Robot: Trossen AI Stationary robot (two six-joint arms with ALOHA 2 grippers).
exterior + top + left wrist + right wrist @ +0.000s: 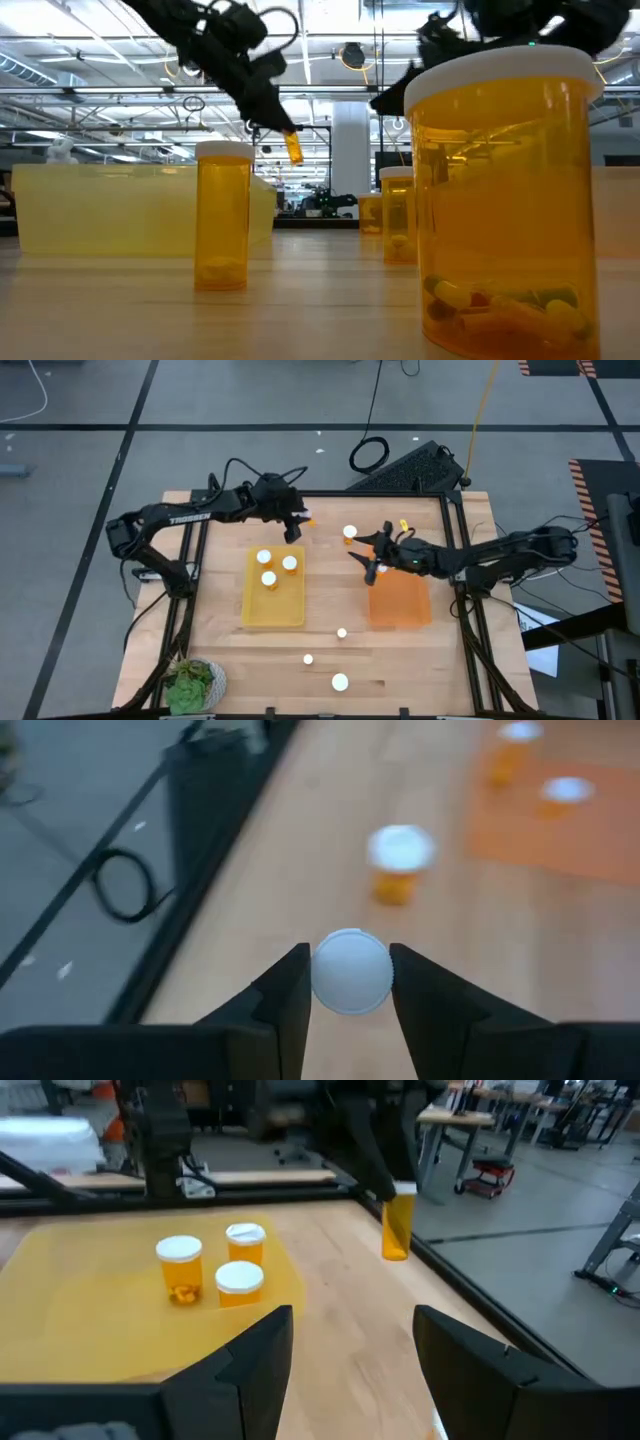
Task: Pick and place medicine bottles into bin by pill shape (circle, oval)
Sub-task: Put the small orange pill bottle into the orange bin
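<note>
1. The left gripper [298, 523] is near the far edge of the table [320, 645], just beyond the far end of the yellow tray [272, 605]. It is clenched on a small bottle [306, 520], lifted above the wood.
2. In the left wrist view the white cap [351, 971] of this bottle sits btw. the two dark fingers [290, 1002], and both touch it at the sides.
3. In the low view the held bottle [293, 147] hangs tilted in the air under the left gripper [280, 128]. In the right wrist view the same bottle [397, 1222] is held by its cap, amber body down, above the table edge.
4. The right gripper [368, 558] is over the far-left corner of the orange tray [400, 603]. Its fingers [250, 1355] are spread apart w/ nothing btw. them.
5. Three bottles [271, 570] stand upright in the far part of the yellow tray, close together.
6. One more bottle [349, 533] stands on the wood btw. the two grippers, near the far edge.
7. Three other bottles stand on the near part of the table: one [342, 632] just beside the near-left corner of the orange tray, one [308, 658] nearer to the front, and one wide-capped [340, 682] nearest to the front edge.
8. A green plant [190, 685] is at the near-left corner of the table.
</note>
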